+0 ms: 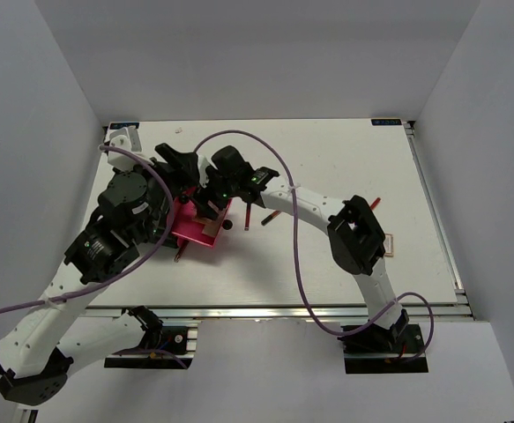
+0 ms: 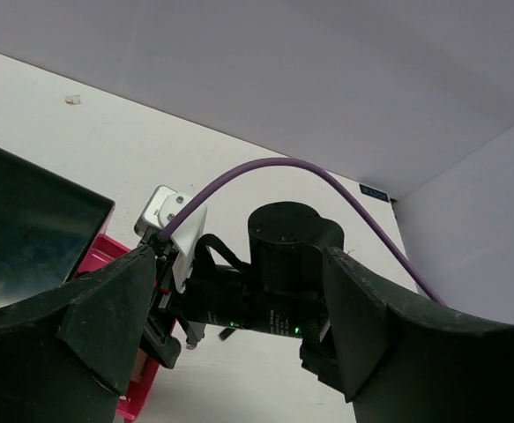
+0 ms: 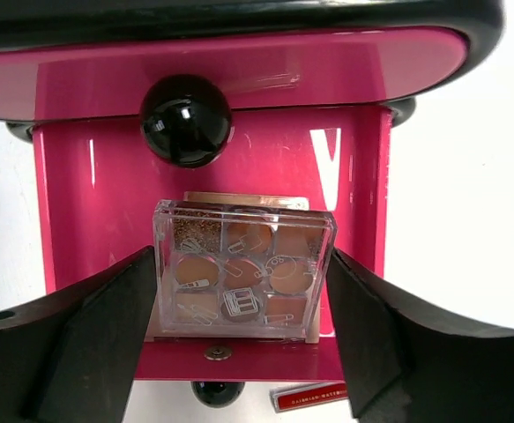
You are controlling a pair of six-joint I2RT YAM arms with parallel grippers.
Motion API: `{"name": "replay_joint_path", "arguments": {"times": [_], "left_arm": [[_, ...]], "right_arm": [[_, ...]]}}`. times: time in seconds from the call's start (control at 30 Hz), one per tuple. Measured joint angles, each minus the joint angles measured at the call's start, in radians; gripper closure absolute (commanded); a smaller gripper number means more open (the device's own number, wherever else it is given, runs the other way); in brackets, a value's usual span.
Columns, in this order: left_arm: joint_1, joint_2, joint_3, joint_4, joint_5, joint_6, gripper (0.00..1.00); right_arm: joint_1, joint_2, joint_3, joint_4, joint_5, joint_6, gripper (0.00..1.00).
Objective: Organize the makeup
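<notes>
Fingers [image 3: 107,335] of my right gripper [image 3: 242,256] press against both sides of a clear-lidded eyeshadow palette [image 3: 244,280] with nine coppery pans. I hold it over the open pink drawer [image 3: 71,203], at the centre of the wrist frame. A second tan palette [image 3: 248,199] shows just past its upper edge. Higher in that frame, a round black knob [image 3: 186,119] sits on the pink front above. At the bottom edge I see a red stick [image 3: 314,398] with lettering.

My left gripper [image 2: 239,273] stands wide with nothing between its fingers, facing the right arm's wrist and its purple cable [image 2: 274,165].

From overhead, two slim sticks [image 1: 248,216] lie just right of the drawer. A small tan square [image 1: 387,243] rests on the table [image 1: 327,282] at the right, partly hidden by the right arm.
</notes>
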Motion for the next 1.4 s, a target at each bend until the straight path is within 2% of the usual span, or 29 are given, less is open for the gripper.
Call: {"name": "replay_joint_path", "arguments": {"times": [0.03, 0.17, 0.3, 0.37, 0.4, 0.43, 0.47, 0.5, 0.53, 0.63, 0.67, 0.7, 0.77, 0.8, 0.83, 0.87, 0.9, 0.97, 1.0, 1.13, 1.27, 1.4], "left_arm": [[0.000, 0.002, 0.000, 0.000, 0.000, 0.000, 0.15], [0.000, 0.008, -0.005, 0.002, 0.001, 0.000, 0.15], [0.000, 0.011, -0.020, 0.010, 0.006, 0.000, 0.19], [0.000, 0.018, -0.026, 0.020, 0.017, 0.001, 0.38], [0.000, 0.021, -0.028, 0.024, 0.023, 0.001, 0.67], [0.000, 0.024, -0.028, 0.032, 0.029, -0.002, 0.80], [0.000, 0.027, -0.029, 0.041, 0.038, 0.004, 0.90], [0.000, 0.030, -0.031, 0.047, 0.047, 0.011, 0.97], [0.000, 0.031, -0.033, 0.053, 0.054, 0.014, 1.00], [0.000, 0.030, -0.057, 0.085, 0.078, 0.022, 1.00], [0.000, 0.030, -0.068, 0.098, 0.086, 0.022, 1.00], [0.000, 0.030, -0.082, 0.110, 0.098, 0.022, 1.00], [0.000, 0.035, -0.103, 0.122, 0.114, 0.023, 0.87], [0.000, 0.041, -0.111, 0.128, 0.124, 0.026, 0.78], [0.000, 0.048, -0.116, 0.131, 0.130, 0.027, 0.68], [0.000, 0.056, -0.119, 0.136, 0.137, 0.028, 0.51], [0.001, 0.065, -0.124, 0.145, 0.145, 0.029, 0.44], [0.005, 0.082, -0.131, 0.157, 0.159, 0.031, 0.32], [0.008, 0.092, -0.135, 0.164, 0.171, 0.029, 0.30], [0.031, 0.122, -0.149, 0.182, 0.215, 0.029, 0.26], [0.056, 0.148, -0.158, 0.197, 0.257, 0.029, 0.26], [0.078, 0.153, -0.163, 0.203, 0.286, 0.029, 0.25]], "right_arm": [[0.001, 0.000, 0.000, -0.004, -0.002, -0.007, 0.11], [0.004, -0.002, 0.000, -0.019, -0.027, -0.033, 0.11], [0.003, -0.029, -0.001, -0.035, -0.052, -0.056, 0.11], [-0.003, -0.062, -0.004, -0.051, -0.072, -0.074, 0.13], [-0.009, -0.088, -0.012, -0.057, -0.081, -0.084, 0.18], [-0.019, -0.117, -0.031, -0.055, -0.084, -0.090, 0.55], [-0.038, -0.163, -0.065, -0.048, -0.088, -0.101, 0.82], [-0.061, -0.206, -0.101, -0.048, -0.089, -0.098, 0.98], [-0.098, -0.259, -0.143, -0.043, -0.080, -0.090, 1.00], [-0.275, -0.403, -0.269, -0.037, -0.064, -0.064, 1.00], [-0.348, -0.439, -0.307, -0.037, -0.055, -0.062, 0.98], [-0.436, -0.480, -0.359, -0.044, -0.046, -0.060, 0.88], [-0.602, -0.536, -0.454, -0.088, -0.021, -0.064, 0.81], [-0.674, -0.559, -0.505, -0.119, -0.008, -0.070, 0.68], [-0.736, -0.581, -0.554, -0.154, 0.007, -0.078, 0.61], [-0.791, -0.604, -0.607, -0.188, 0.022, -0.088, 0.52], [-0.828, -0.627, -0.651, -0.221, 0.040, -0.092, 0.36], [-0.877, -0.676, -0.721, -0.295, 0.080, -0.104, 0.19], [-0.889, -0.704, -0.750, -0.323, 0.105, -0.112, 0.11], [-0.896, -0.795, -0.818, -0.392, 0.190, -0.121, 0.11], [-0.895, -0.798, -0.864, -0.411, 0.238, -0.140, 0.11], [-0.907, -0.754, -0.871, -0.456, 0.210, -0.328, 0.11]]}}
